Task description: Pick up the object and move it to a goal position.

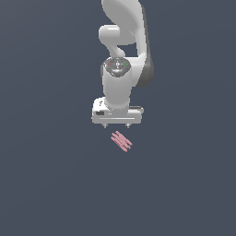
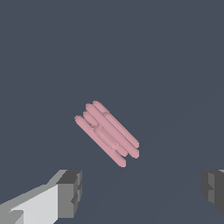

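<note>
While the gripper (image 1: 116, 125) hangs with jaws spread and empty, the object (image 1: 121, 141) lies ungrasped on the floor (image 1: 46, 184); pickup and transfer remain outstanding.

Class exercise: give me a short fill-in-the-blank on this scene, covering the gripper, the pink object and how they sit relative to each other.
1. The object is coloured ____.
2. The gripper is ____, its fingers set wide apart.
3. The gripper holds ____.
4. The object is made of several thin, parallel ____.

Missing words: pink; open; nothing; rods
</note>
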You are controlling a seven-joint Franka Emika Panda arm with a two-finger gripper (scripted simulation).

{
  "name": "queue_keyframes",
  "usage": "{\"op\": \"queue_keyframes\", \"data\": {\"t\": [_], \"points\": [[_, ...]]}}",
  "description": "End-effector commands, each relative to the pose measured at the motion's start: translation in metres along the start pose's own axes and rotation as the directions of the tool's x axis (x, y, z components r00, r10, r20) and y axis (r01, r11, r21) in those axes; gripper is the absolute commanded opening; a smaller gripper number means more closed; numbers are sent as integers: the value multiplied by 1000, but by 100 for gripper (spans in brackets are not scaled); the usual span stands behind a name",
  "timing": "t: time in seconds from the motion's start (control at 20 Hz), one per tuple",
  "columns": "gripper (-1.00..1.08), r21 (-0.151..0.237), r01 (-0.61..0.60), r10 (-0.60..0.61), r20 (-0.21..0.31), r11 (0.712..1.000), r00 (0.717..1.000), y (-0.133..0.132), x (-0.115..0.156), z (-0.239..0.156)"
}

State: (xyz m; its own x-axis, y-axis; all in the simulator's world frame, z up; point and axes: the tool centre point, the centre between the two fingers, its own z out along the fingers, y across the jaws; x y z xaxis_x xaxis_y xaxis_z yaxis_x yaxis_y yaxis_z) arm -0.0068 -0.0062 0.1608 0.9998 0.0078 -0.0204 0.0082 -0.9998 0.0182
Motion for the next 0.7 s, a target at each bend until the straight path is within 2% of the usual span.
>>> {"op": "queue_keyframes", "data": {"t": [0.0, 0.65], "points": [[100, 0, 0, 0, 0, 1000, 1000, 0, 0, 0], [100, 8, -41, 41, 25, 999, 999, 4, -3, -4]]}}
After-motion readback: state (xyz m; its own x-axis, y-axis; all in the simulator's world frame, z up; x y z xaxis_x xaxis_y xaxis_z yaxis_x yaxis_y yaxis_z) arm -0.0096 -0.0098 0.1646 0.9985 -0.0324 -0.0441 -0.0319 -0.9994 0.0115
